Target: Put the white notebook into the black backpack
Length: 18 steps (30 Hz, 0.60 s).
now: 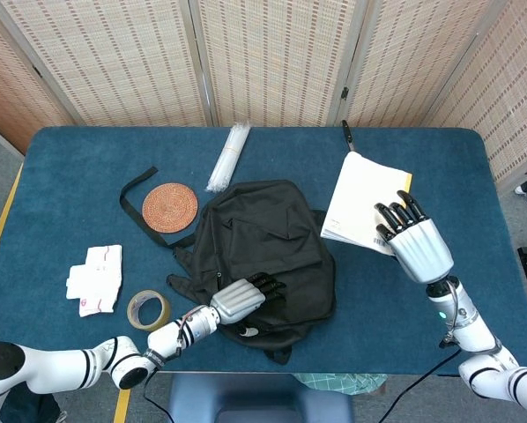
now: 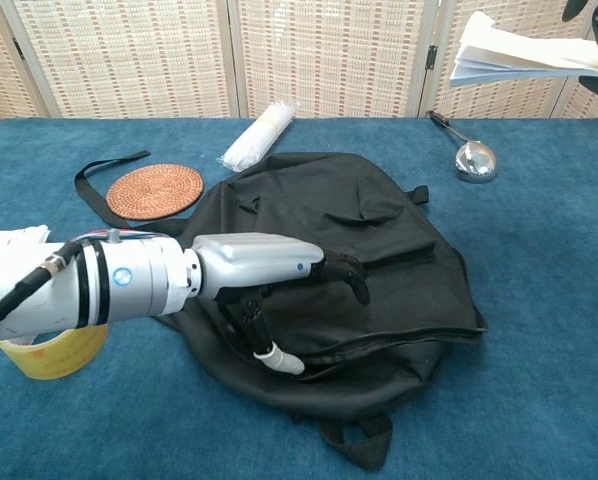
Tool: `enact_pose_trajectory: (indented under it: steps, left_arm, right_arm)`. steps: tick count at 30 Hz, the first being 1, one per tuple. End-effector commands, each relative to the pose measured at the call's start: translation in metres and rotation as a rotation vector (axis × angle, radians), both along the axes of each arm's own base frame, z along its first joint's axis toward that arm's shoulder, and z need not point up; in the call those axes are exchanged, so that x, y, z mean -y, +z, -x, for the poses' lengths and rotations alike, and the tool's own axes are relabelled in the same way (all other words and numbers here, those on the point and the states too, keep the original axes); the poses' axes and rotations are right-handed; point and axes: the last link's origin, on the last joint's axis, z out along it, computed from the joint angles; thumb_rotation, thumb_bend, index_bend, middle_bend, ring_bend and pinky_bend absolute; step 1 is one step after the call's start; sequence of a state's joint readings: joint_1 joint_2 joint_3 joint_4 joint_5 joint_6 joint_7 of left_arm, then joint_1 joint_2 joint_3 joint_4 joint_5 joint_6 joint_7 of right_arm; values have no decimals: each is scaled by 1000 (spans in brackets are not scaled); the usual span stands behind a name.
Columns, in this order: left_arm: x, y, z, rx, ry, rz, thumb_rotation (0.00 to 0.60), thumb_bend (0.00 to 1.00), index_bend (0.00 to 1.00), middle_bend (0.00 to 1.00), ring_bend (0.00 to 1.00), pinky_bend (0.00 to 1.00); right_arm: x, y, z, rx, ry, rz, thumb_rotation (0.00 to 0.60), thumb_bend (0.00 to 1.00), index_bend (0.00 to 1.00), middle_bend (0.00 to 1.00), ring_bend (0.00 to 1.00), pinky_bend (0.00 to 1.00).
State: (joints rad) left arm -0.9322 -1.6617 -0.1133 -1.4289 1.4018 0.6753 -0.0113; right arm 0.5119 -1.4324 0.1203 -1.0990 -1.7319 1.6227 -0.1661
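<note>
Coaster [image 1: 169,204] left of backpack [image 1: 263,238]

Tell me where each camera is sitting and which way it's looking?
Head view: sits high up, looking down on the table; it shows both arms, the left hand on the black backpack and the right hand holding the white notebook.
Chest view: sits low at the table's near edge, looking across toward the screens; the left hand fills the foreground.
Both show the backpack, notebook, woven coaster, and yellow tape roll.
</note>
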Motion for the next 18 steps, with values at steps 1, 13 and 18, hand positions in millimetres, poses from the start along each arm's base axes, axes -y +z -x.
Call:
enact_pose_trajectory:
  steps: [1, 13, 18]
  left_arm:
    - [-5, 2, 4, 21, 49, -8, 600, 320, 313, 109, 111, 0]
    - [-10, 13, 12, 102, 111, -38, 600, 358, 404, 170, 155, 0]
    - [-11, 8, 12, 141, 133, -51, 600, 421, 479, 218, 197, 0]
  right_arm:
    - [0, -1, 0, 1, -1, -1, 600, 515, 790, 383, 394, 246]
    - [-1, -4, 3, 9, -5, -8, 600, 516, 790, 383, 393, 246]
    - [-2, -4, 4, 10, -7, -8, 600, 516, 790, 383, 393, 246]
